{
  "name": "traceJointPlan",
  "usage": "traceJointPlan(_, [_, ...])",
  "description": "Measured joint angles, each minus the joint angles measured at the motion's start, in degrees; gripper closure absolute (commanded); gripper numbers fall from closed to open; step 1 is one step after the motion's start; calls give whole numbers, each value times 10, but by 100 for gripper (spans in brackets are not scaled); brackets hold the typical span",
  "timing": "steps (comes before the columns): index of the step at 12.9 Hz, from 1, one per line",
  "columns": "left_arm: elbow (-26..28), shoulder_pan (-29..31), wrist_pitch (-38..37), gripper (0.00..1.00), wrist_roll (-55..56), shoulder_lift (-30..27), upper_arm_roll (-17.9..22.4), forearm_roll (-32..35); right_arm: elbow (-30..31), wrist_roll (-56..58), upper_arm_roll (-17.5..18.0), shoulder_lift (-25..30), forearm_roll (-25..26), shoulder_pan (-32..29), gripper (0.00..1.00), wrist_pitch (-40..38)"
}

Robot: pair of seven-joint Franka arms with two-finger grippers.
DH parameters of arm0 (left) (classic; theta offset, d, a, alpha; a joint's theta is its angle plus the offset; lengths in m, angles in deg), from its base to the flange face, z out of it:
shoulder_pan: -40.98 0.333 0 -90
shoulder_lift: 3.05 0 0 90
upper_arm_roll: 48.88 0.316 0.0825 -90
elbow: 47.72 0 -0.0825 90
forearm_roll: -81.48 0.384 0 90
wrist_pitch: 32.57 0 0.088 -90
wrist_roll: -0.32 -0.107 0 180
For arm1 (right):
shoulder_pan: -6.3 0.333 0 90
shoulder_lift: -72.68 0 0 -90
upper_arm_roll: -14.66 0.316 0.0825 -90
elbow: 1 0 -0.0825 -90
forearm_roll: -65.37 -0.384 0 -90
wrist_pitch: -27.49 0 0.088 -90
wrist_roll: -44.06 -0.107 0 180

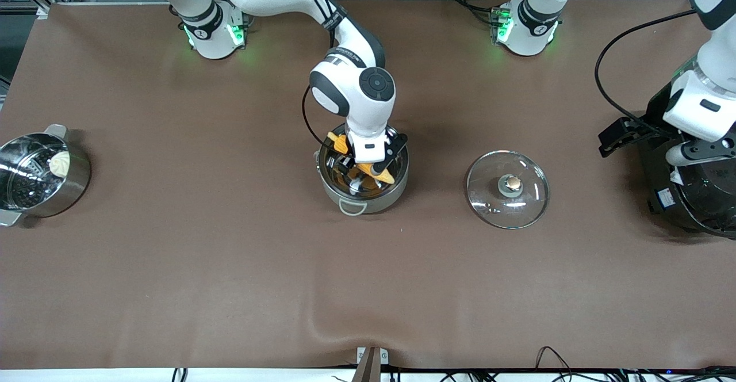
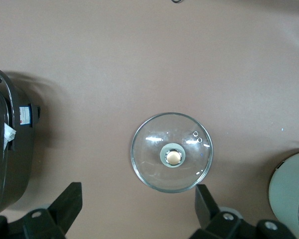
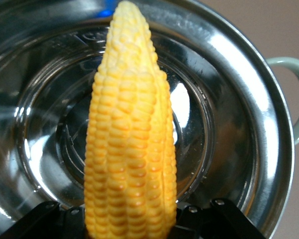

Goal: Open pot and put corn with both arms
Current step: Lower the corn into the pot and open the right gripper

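Note:
The steel pot (image 1: 363, 199) stands uncovered mid-table. My right gripper (image 1: 368, 170) reaches down into it, shut on the yellow corn (image 1: 339, 143), which lies slanted across the pot's inside. In the right wrist view the corn (image 3: 132, 149) points away from my right gripper (image 3: 132, 224) over the pot's shiny bottom (image 3: 45, 149). The glass lid (image 1: 489, 189) with its tan knob (image 1: 513, 184) lies flat on the cloth beside the pot, toward the left arm's end. My left gripper (image 1: 693, 156) hangs open and empty over the cloth beside the black cooker; its wrist view shows the lid (image 2: 152, 159) ahead of my left gripper (image 2: 138, 216).
A second steel pot (image 1: 75, 183) with a perforated insert and a white bun stands at the right arm's end. The big black cooker (image 1: 684, 203) sits at the left arm's end, also in the left wrist view as the cooker (image 2: 5, 149). Brown cloth covers the table.

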Motion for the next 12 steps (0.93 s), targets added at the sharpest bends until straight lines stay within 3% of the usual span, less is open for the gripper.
traceJointPlan(12, [-35,14,-72,0,-49,0,-22,0,-11,-27,-7,5,5,3,0,0])
